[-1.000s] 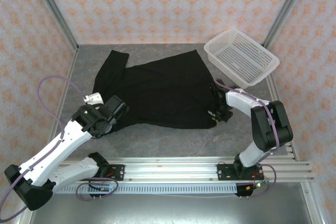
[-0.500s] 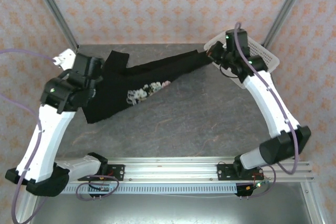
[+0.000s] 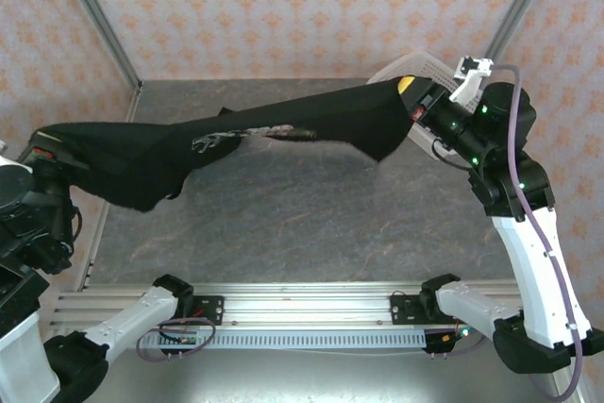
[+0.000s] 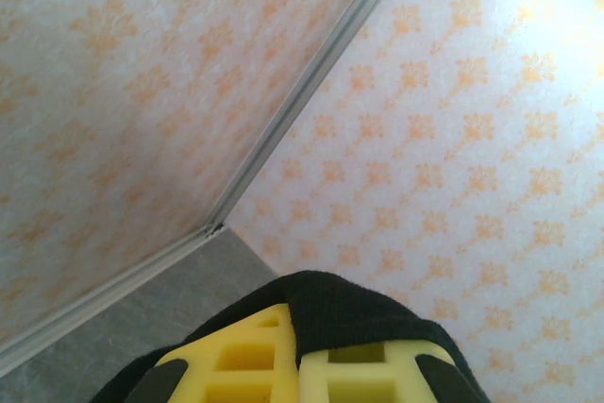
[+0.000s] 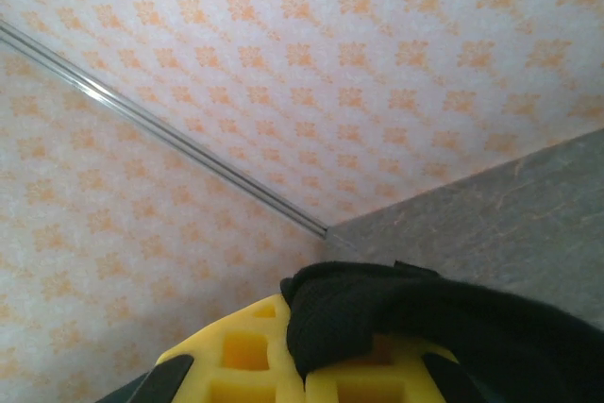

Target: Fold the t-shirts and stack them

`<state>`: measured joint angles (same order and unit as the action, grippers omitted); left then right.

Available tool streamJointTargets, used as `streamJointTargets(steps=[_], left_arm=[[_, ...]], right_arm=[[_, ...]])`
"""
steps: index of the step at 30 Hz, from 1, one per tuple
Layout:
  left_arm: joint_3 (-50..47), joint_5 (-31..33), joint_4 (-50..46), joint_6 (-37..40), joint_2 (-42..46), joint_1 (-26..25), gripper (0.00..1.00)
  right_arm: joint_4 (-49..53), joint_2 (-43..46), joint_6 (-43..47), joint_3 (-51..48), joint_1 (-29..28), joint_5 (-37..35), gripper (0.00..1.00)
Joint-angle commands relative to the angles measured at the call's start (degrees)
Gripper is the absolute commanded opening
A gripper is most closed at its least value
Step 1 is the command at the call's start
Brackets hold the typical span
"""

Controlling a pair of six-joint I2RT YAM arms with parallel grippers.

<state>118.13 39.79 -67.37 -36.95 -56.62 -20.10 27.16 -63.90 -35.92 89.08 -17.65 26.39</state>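
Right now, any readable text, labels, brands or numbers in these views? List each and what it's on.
Nothing legible to quote.
Print on the black t-shirt: pale marks on the stretched, twisted cloth, too small and crumpled to read.
Wallpaper: repeating orange floral motif, no letters or numbers.

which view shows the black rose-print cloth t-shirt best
Top external: the whole black cloth t-shirt hangs stretched out, rose print partly visible. Each wrist view shows a bunched black edge clamped between yellow pads.
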Motion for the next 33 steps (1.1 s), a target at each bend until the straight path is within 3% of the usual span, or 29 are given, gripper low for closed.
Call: streamJointTargets(steps=[1, 4, 9, 16, 19, 21, 24, 28, 30, 33], left_arm=[[5.59, 2.19, -2.61, 1.07, -14.64, 0.95, 0.00], [9.69, -6.79, -2.49, -0.21, -24.59, 8.38, 0.00], [16.26, -22.37, 1.36, -2.43, -39.50, 21.47, 0.00], [43.52, -28.32, 3.50, 0.38, -56.20, 26.22, 0.00], [43.71, -29.62, 10.42, 1.43, -53.22, 26.48, 0.00], [40.96, -30.99, 16.58, 3.63, -47.99, 26.15, 0.00], [33.86, -30.94, 24.85, 6.01, -40.71, 24.74, 0.00], [30.55, -27.83, 19.07, 9.88, -35.66, 22.16, 0.00], [22.32, -25.74, 16.42, 10.17, -31.83, 21.17, 0.00], [0.94, -23.57, 16.66, 5.83, -23.33, 21.06, 0.00]], right_arm=[[-6.83, -8.91, -4.27, 0.91, -0.07, 3.21, 0.00], [-13.49, -16.42, -6.77, 1.91, -0.03, 3.98, 0.00], [-17.84, -33.23, -7.67, 13.29, 0.98, 6.71, 0.00], [-11.89, -55.81, -8.64, 48.46, 5.93, 8.64, 0.00], [-7.71, -63.86, -9.98, 67.34, 8.19, 7.78, 0.00], [-9.59, -66.74, -13.76, 73.29, 10.03, 7.36, 0.00], [-13.09, -66.12, -17.05, 72.88, 12.40, 6.59, 0.00], [-8.97, -65.30, -14.77, 71.89, 13.43, 7.89, 0.00], [-3.65, -65.38, -12.50, 70.63, 13.36, 9.50, 0.00], [6.06, -64.99, -6.83, 66.49, 12.12, 11.78, 0.00]])
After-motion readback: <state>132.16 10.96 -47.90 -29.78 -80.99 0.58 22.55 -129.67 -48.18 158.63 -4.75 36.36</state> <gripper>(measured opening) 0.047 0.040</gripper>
